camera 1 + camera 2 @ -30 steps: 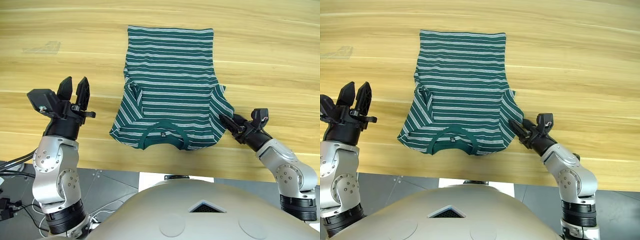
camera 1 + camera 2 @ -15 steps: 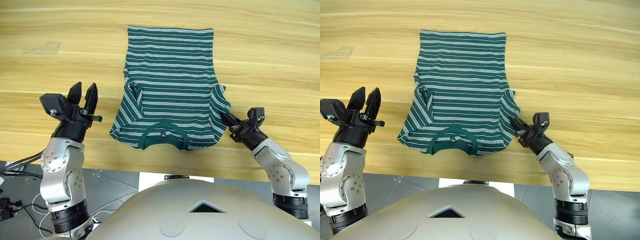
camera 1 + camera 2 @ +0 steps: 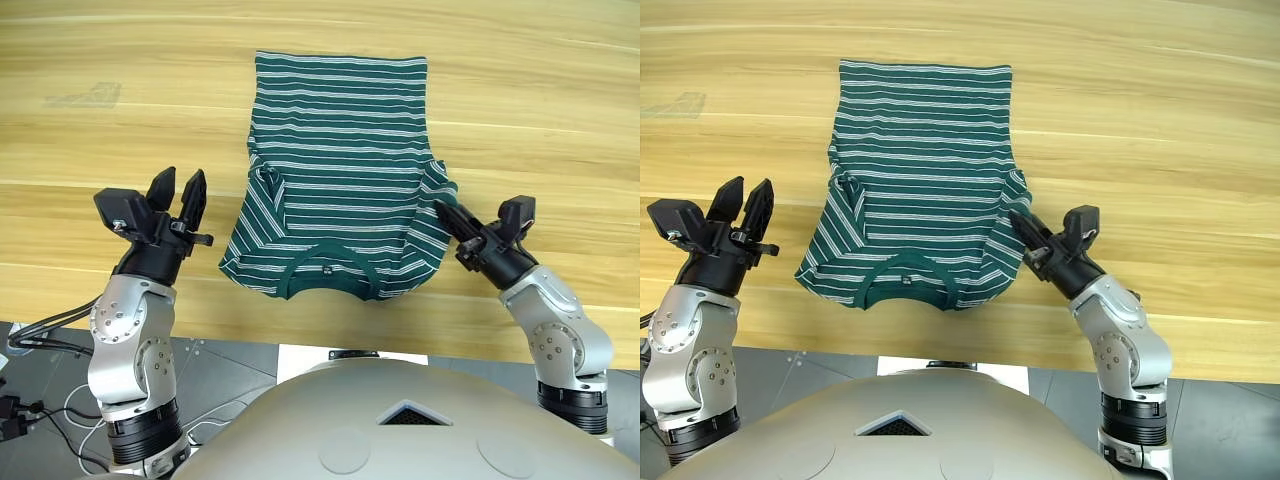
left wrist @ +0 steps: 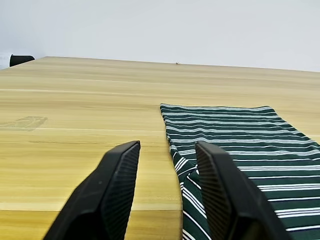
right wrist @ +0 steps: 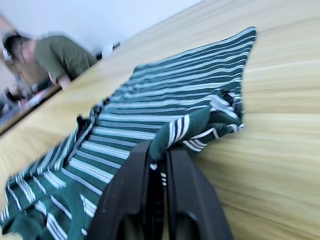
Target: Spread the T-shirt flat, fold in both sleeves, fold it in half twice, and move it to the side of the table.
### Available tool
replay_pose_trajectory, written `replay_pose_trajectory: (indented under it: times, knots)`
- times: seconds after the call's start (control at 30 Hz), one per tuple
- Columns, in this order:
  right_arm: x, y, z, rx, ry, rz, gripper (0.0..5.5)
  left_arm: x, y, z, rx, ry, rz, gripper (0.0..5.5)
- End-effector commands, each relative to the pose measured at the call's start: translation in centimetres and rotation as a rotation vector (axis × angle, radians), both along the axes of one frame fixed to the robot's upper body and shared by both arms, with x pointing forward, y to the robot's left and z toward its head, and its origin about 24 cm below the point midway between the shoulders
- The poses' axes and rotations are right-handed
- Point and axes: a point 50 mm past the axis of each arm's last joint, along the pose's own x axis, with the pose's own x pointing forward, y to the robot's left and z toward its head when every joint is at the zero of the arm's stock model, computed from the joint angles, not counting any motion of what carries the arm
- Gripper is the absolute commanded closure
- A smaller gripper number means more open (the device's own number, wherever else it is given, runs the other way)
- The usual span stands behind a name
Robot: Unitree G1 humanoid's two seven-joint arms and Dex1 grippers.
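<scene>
The green T-shirt (image 3: 340, 150) with white stripes lies on the wooden table (image 3: 120, 60), collar toward me and hem at the far end. Its left sleeve is tucked in along the side. My right gripper (image 3: 444, 213) is at the shirt's right sleeve, shut on a bunched fold of the striped fabric (image 5: 200, 125); that sleeve edge is lifted but still at the shirt's side. My left gripper (image 3: 178, 188) hovers open over bare wood, a short way left of the shirt's near left corner. In the left wrist view its fingers (image 4: 120, 185) stand apart, with the shirt (image 4: 240, 150) just beyond.
The table's front edge (image 3: 200, 325) runs just below the collar, with grey floor under it. Bare wood stretches on both sides of the shirt and beyond the hem. A faint mark (image 3: 85, 95) lies at the far left.
My right gripper has moved inward and up with the right sleeve edge, lifting it at the shirt's side. My left gripper has come down and right, closer to the shirt, still open.
</scene>
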Motion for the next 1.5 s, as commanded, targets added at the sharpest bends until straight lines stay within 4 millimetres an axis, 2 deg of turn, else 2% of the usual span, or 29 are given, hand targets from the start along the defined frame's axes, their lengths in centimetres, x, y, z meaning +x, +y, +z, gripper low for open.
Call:
replay_pose_trajectory:
  times: [0.03,0.27,0.5,0.77,0.93,1.1,1.23,1.5]
  knots:
    - [-0.6,0.7,-0.5,-0.18,-0.051,0.088,5.11,-0.1,-0.3,-0.1,0.007,0.002,-0.007,3.42]
    - [-0.2,1.4,-0.8,-0.314,-0.145,0.145,5.11,-0.2,-0.8,-0.5,0.0,0.006,-0.014,3.42]
    - [0.2,2.4,0.0,-0.298,-0.22,0.166,5.11,-0.3,-1.3,-0.8,-0.007,0.009,-0.025,3.42]
    - [0.3,2.4,-1.5,-0.421,-0.189,0.188,5.11,-0.4,-1.8,-0.9,-0.005,0.02,-0.05,3.42]
    - [0.5,2.5,-1.7,-0.488,-0.209,0.198,5.11,-0.4,-2.2,-1.0,-0.002,0.028,-0.066,3.42]
    - [0.8,2.9,-1.1,-0.379,-0.208,0.173,5.11,-0.3,-2.6,-1.3,-0.006,0.034,-0.078,3.42]
    - [0.6,3.3,-0.4,-0.275,-0.195,0.199,4.47,-0.3,-2.7,-1.4,-0.008,0.035,-0.082,3.42]
    - [-0.5,4.5,-0.9,-0.238,-0.144,0.264,3.17,-0.4,-3.0,-1.5,-0.012,0.037,-0.087,3.42]
